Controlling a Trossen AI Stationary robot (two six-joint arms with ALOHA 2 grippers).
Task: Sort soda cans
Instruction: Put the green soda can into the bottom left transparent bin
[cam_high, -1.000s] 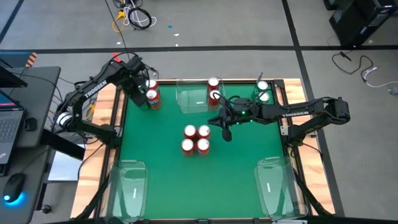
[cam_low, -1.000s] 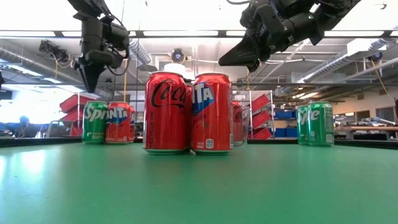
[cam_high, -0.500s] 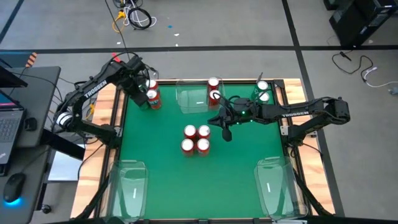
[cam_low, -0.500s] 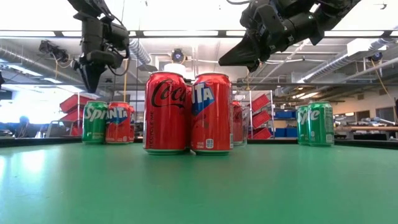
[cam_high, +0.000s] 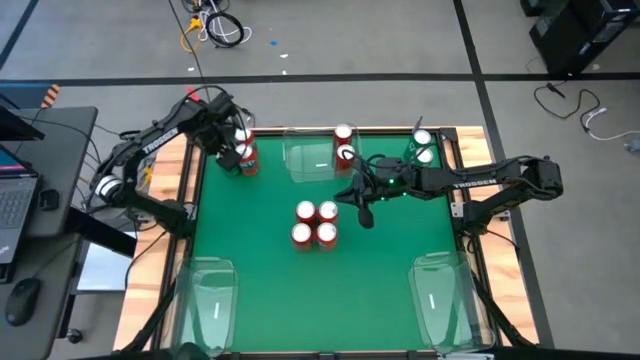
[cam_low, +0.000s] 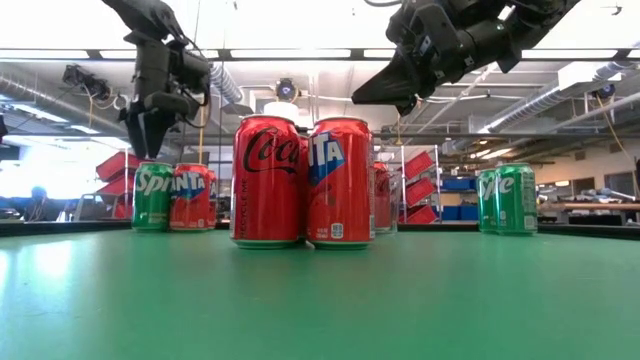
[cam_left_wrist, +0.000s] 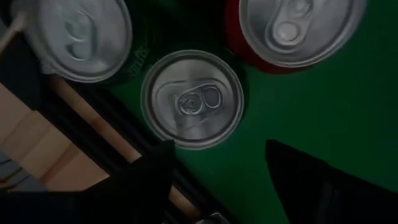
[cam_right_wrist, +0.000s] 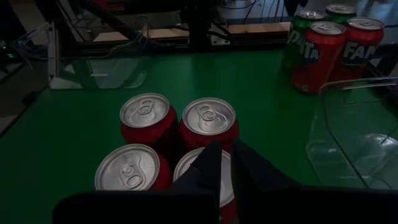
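Four red soda cans stand bunched at the table's middle, also in the low view. A green can and red cans stand in the far left corner. My left gripper is open above them, over a silver can top, its tips just above the green can. My right gripper is shut, hovering above the right side of the middle bunch. Two red cans stand at the far middle and green cans at the far right.
Clear plastic trays sit at the near left, the near right and the far middle. The table's wooden rim runs beside the left corner cans. Bare green table lies in front of the middle bunch.
My left gripper has gone down toward the cans in the far left corner and now hangs just over the green can. The cans have kept their places.
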